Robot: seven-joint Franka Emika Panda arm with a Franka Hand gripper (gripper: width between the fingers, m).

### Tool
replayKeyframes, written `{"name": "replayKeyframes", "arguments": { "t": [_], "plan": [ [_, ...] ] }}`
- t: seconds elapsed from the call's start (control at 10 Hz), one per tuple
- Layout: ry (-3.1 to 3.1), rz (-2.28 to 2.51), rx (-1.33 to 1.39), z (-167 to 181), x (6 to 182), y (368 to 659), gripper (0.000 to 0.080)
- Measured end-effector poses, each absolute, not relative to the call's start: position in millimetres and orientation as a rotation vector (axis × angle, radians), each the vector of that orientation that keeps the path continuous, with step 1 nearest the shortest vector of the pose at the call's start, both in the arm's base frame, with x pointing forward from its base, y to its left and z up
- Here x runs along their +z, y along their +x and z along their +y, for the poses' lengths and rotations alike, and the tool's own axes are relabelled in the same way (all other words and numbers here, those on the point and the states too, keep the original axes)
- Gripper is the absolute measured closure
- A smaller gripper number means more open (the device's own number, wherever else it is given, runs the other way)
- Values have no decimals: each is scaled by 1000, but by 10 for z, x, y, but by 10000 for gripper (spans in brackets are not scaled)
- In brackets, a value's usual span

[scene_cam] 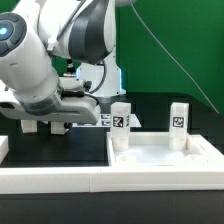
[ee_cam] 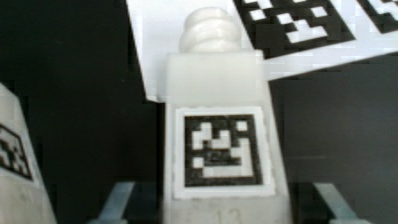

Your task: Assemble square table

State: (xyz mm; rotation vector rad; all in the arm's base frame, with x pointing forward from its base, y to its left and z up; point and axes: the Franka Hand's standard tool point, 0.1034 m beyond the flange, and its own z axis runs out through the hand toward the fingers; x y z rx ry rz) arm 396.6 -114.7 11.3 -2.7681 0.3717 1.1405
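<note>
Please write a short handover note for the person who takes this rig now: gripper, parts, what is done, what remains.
Gripper: fingers on both sides of a third leg on the table; it is clamped.
Square tabletop: at the exterior view's right; leg one and leg two stand upright at its far corners.
Done: apparently those two legs. Left: fit the third leg, then a fourth, which is at the wrist view's left.
</note>
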Motion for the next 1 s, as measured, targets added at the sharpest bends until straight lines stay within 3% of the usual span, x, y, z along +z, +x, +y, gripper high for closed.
{"name": "replayKeyframes", "arguments": {
  "t": [0.3,0.7,0.8,1.0],
  "plan": [
    [-2752,339,1145,-1092,381,4270,511],
    [-2794,338,1076,-1124,347,4349,509],
    [-2861,339,948,-1149,327,4447,509],
    [-2915,349,815,-1118,461,4623,509]
  ]
}}
